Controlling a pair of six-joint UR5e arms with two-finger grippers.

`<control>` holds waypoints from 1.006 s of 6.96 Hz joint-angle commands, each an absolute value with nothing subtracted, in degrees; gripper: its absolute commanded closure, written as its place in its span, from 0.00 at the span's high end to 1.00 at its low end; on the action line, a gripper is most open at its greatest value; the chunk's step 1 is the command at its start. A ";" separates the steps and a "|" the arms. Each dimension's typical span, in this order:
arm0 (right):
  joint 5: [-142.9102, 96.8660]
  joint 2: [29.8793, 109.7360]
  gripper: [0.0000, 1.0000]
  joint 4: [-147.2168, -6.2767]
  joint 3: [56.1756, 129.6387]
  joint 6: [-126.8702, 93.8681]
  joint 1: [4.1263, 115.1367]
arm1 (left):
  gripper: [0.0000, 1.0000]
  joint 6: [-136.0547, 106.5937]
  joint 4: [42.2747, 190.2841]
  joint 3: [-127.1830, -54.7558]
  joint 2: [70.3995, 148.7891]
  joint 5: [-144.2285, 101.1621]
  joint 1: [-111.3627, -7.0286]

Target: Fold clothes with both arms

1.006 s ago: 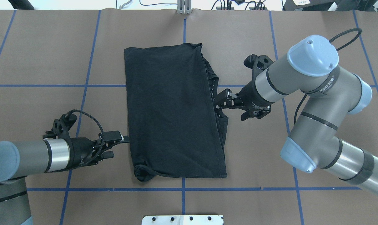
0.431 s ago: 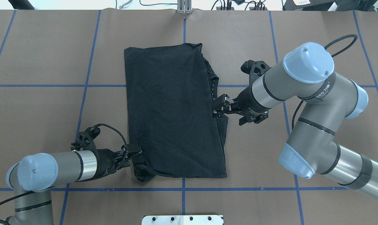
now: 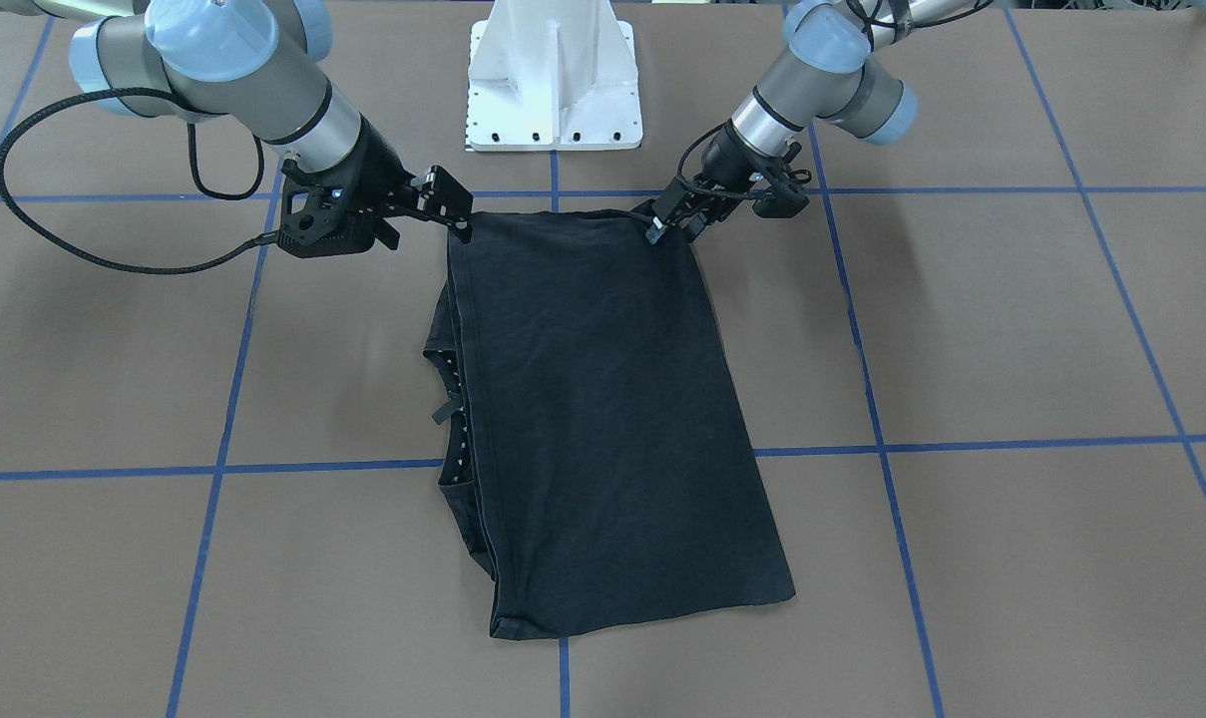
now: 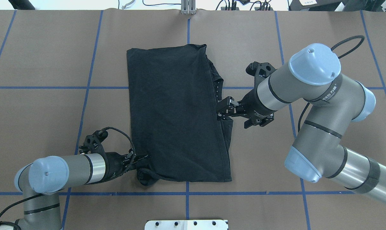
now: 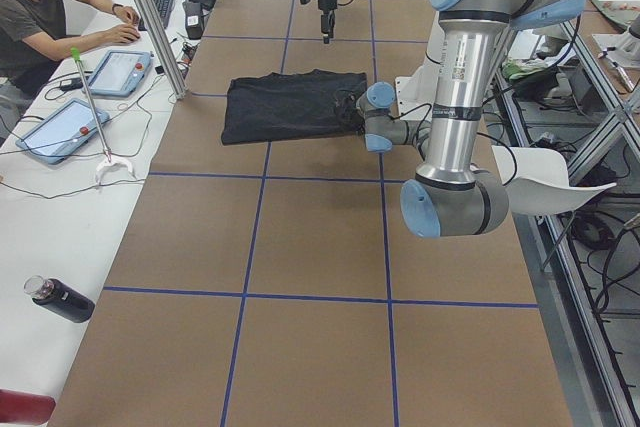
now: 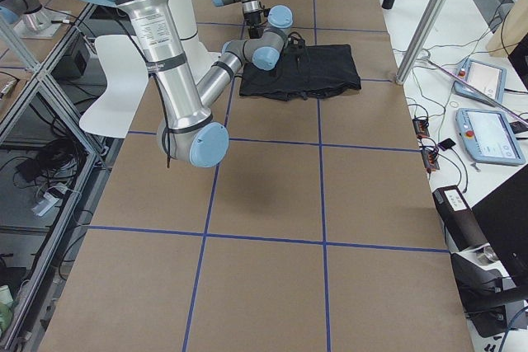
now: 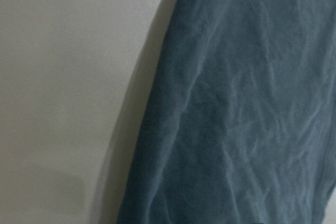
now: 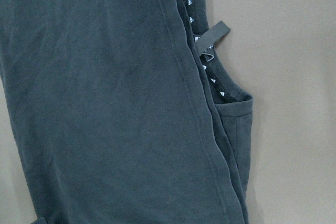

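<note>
As I look across from the front-facing camera, the black T-shirt (image 3: pixel 603 399) lies folded lengthwise on the brown table (image 3: pixel 962 329), plain side up, one short edge close to the white pedestal (image 3: pixel 553 80). The left gripper (image 3: pixel 660 227) sits low at a corner of that edge, against the cloth. I cannot tell how far its jaws are parted or whether they have hold of anything. The right gripper (image 3: pixel 455 217) hangs by the opposite side, its jaws looking apart with nothing in them. From overhead, the left gripper meets the shirt's near-left corner just beside a bunched roll of fabric (image 4: pixel 145 177), while the right one shows over the long folded right edge. I cannot tell whether it touches. Both side cameras show the shirt flat between the arms, the grippers too small to judge. My left wrist camera gives only close cloth and bare table. The right wrist camera looks down on the fold, where neck tape (image 8: pixel 202 59) with white triangles peeks out.
</note>
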State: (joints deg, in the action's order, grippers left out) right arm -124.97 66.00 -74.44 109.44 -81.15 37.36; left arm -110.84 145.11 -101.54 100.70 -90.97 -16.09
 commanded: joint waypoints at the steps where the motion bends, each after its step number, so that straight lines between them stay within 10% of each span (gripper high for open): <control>1: -125.07 66.01 1.00 -74.44 109.51 -81.12 37.44 | 0.82 -110.83 145.11 -101.69 100.64 -90.97 -15.82; 7: -125.24 66.09 1.00 -74.44 109.78 -81.12 37.53 | 0.68 -110.92 144.93 -102.31 100.64 -89.65 -12.83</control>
